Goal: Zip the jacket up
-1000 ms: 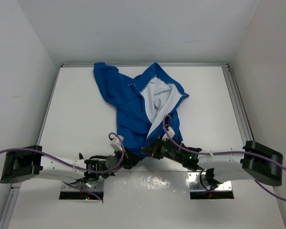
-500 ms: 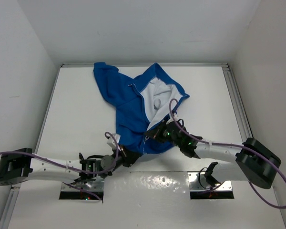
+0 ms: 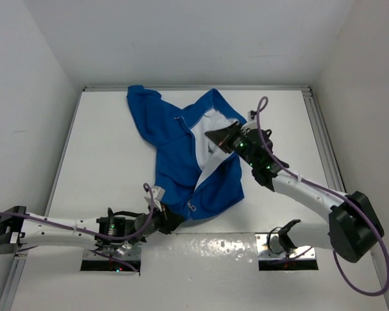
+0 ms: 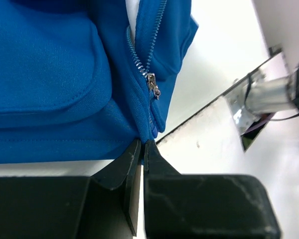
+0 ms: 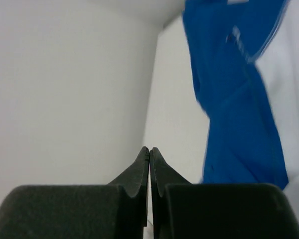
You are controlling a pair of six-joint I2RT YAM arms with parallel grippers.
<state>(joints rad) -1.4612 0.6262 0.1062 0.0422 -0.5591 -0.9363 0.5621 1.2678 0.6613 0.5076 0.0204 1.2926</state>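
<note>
Pinching what seems the near hem of the blue jacket (image 3: 175,162) on the table (image 3: 110,149), your left gripper (image 4: 142,147) is closed (zipper slider (image 4: 152,84) just beyond it); your right gripper (image 5: 149,151), jaws together, empty, hovers over the far white lining (image 3: 202,146).

A lab test cell: a bare white table (image 3: 104,149) boxed by plain white walls (image 3: 181,39).

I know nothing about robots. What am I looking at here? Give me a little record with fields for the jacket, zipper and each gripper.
Jacket: blue, lying on white table, front mostly open, white lining showing
Zipper slider: low, near the bottom hem
Left gripper: shut, pinching the hem below the zipper
Right gripper: shut, holding nothing, above the jacket's upper part
</note>
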